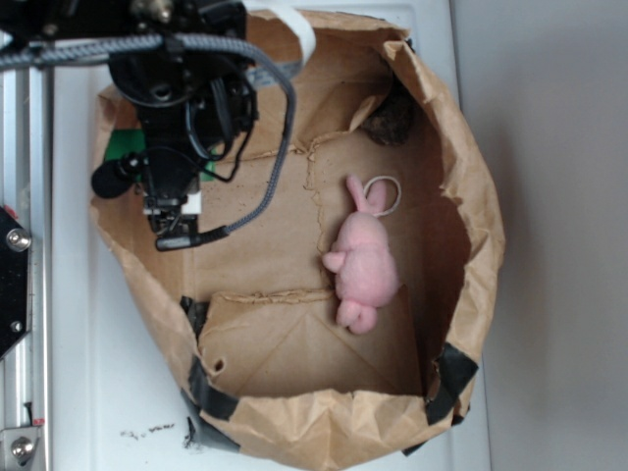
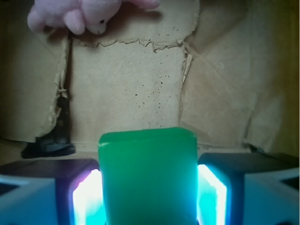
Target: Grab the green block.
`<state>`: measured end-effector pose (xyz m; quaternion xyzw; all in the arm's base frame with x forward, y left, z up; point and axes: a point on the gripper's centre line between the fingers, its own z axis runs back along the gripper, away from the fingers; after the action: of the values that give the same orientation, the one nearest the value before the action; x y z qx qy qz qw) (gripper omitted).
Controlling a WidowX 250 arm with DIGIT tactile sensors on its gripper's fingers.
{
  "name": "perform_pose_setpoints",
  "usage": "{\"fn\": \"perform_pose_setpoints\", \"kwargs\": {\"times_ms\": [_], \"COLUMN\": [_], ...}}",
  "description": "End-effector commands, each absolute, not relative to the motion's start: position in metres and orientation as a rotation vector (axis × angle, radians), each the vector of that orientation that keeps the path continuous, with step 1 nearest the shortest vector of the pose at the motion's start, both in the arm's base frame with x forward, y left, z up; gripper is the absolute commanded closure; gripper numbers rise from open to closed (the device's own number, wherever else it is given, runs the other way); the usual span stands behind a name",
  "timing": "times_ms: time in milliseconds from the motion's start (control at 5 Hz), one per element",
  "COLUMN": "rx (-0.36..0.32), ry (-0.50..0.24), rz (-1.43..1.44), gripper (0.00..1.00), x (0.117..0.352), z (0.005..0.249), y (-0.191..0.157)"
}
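Exterior view: the black robot arm [image 1: 186,88] reaches into an open brown paper bag [image 1: 461,196] lying on a white worktop [image 1: 78,412]. The green block [image 1: 126,144] shows only as a sliver of bright green at the bag's 10 o'clock edge, mostly hidden beneath the arm. The tool itself is screened by the wrist here, so its spread cannot be told from this angle. A pink plush bunny [image 1: 360,260] lies on the bag floor toward 3 o'clock, well apart from the arm, a white loop by its ears.

Wrist view: the green block [image 2: 147,176] fills the 6 o'clock foreground, standing between the two fingers of the tool [image 2: 149,197]. The lit pads [image 2: 86,199] sit close against its left and right faces, pinching it. Creased brown paper spreads behind, and the bunny [image 2: 79,14] peeks in at 11 o'clock.
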<state>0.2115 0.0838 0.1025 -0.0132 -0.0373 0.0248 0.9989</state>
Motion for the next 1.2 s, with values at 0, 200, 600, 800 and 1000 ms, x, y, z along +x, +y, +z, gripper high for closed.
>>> {"fn": "perform_pose_setpoints", "kwargs": {"times_ms": [0,200,600,800,1000], "rx": [0.092,0.095,0.051,0.04,0.025], "ry": [-0.201,-0.221,-0.258,-0.261,-0.269], "rz": [0.059,0.073,0.078,0.076,0.072], "gripper": [1.0,1.0,1.0,1.0,1.0], "x": [0.258,0.272,0.291,0.291,0.291], "z": [0.134,0.142,0.166,0.176,0.183], "y": [0.059,0.051,0.05,0.048,0.043]}}
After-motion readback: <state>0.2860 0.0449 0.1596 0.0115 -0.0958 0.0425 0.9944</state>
